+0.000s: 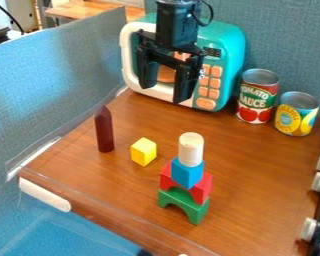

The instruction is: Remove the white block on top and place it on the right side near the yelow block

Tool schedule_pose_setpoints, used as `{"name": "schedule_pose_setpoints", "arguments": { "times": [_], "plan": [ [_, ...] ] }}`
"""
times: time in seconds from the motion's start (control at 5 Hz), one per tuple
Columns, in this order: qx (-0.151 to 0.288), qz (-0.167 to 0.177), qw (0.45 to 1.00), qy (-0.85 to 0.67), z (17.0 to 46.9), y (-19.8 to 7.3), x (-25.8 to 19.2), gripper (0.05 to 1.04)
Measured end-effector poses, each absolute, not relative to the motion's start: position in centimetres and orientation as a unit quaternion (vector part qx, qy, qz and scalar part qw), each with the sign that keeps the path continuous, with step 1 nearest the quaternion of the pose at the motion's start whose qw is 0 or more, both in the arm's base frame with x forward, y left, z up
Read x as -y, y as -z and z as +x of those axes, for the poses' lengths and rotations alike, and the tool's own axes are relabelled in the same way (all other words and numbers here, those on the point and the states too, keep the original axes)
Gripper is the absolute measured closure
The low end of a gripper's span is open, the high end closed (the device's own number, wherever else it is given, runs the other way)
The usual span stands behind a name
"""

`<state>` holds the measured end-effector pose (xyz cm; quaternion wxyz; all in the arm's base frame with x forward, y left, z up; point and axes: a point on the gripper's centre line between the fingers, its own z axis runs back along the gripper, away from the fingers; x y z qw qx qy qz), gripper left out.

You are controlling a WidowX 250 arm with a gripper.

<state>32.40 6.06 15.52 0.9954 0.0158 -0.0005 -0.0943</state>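
My gripper [166, 90] hangs open in front of the toy microwave, above and behind the blocks, with nothing between its fingers. The white cylindrical block [191, 149] stands upright on top of a blue cube [187, 173]. Under the cube are a red arch block [201, 188] and, at the bottom, a green arch block [183, 203] resting on the wooden table. The yellow block [143, 151] sits on the table to the left of the stack, apart from it.
A teal toy microwave [224, 47] stands at the back. Two cans, one red [257, 96] and one yellow [297, 113], are at the back right. A dark red pointed block [104, 130] stands at left. Stove knobs [319, 182] line the right edge; a partition [56, 80] bounds the left.
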Motion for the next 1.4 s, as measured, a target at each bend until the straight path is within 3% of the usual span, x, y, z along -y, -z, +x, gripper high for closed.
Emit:
{"name": "schedule_pose_setpoints", "arguments": {
  "times": [0.4,1.0,1.4],
  "plan": [
    [-0.014,0.004,0.993,0.119,31.7,-14.0,-4.4,0.083],
    [0.015,0.006,0.995,0.098,28.2,-15.8,-1.1,0.083],
    [-0.017,-0.003,0.993,0.118,27.9,-13.4,-0.9,0.083]
  ]
}}
